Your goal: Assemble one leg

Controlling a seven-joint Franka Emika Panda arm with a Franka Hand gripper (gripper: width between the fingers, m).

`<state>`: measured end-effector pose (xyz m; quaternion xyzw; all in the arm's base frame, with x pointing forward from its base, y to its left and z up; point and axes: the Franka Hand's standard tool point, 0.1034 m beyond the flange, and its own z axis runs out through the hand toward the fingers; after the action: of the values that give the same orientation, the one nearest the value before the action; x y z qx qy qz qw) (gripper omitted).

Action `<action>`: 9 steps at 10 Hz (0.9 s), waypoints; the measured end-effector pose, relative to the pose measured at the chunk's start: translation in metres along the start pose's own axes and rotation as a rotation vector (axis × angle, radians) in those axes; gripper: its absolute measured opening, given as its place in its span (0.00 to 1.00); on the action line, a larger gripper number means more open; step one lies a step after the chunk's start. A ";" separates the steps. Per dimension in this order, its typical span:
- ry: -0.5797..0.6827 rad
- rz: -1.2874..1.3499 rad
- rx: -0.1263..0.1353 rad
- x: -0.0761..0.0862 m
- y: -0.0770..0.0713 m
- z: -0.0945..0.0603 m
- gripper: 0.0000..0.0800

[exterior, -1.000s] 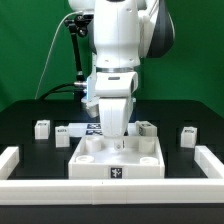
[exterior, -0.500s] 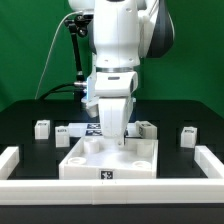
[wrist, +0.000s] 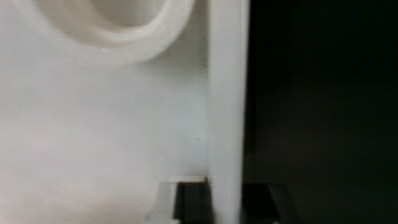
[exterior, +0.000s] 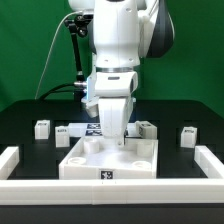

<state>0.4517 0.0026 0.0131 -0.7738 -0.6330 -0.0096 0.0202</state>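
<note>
My gripper (exterior: 118, 139) is down on the large white tray piece (exterior: 90, 162) in the middle of the table. In the wrist view its two dark fingers (wrist: 191, 205) stand on either side of the tray's raised rim (wrist: 228, 100), so my gripper (wrist: 228, 203) is shut on that rim. The tray's round hollow (wrist: 125, 25) shows beyond. Small white leg blocks lie on the black table behind the tray: two at the exterior view's left (exterior: 41, 128) (exterior: 62, 131) and two at its right (exterior: 147, 128) (exterior: 188, 135). None is held.
A low white border wall runs along the front (exterior: 110, 196), the exterior view's left (exterior: 9, 160) and its right (exterior: 212, 160). The marker board (exterior: 93, 128) lies behind the tray, partly hidden by the arm. A green backdrop stands behind.
The tray piece has shifted slightly toward the exterior view's left and front with the gripper on it. Over the last half second nothing moved.
</note>
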 end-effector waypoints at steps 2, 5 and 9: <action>0.000 -0.015 -0.001 0.000 0.003 0.000 0.07; -0.001 -0.090 -0.010 0.018 0.008 0.001 0.07; -0.002 -0.095 -0.011 0.017 0.009 0.001 0.07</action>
<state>0.4637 0.0174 0.0128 -0.7429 -0.6691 -0.0135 0.0149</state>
